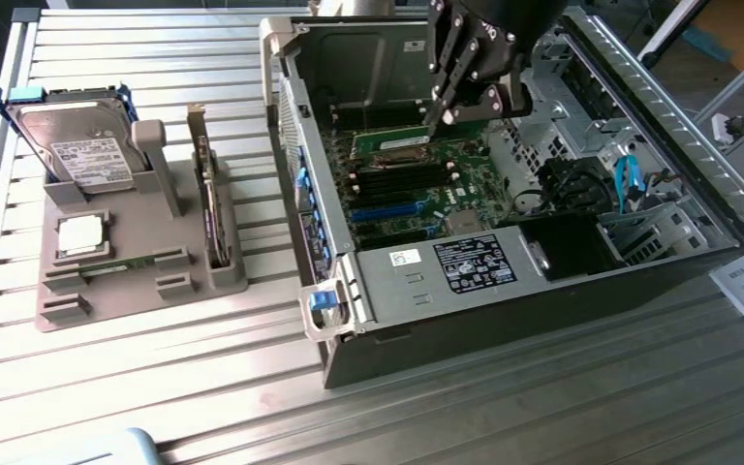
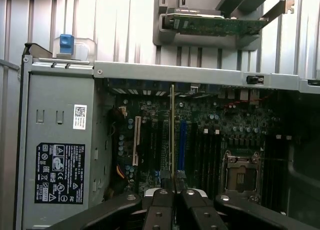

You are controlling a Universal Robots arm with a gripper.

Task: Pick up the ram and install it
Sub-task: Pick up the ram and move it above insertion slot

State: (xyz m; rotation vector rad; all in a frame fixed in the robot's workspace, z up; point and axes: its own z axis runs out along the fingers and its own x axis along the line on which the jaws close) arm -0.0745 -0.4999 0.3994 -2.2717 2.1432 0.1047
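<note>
My gripper hangs inside the open computer case, above the motherboard. It is shut on the ram, a thin green stick seen edge-on between the black fingers. In the exterior view the ram is held roughly level above the board. It hovers over the black and blue slots beside the memory slots and does not sit in any slot. The processor socket lies to one side of the ram.
On the exterior view's left, a grey holder carries a silver hard drive and an upright expansion card. The labelled power supply fills the case's near corner. Black fan and cables sit at the right. The slatted table lies all around.
</note>
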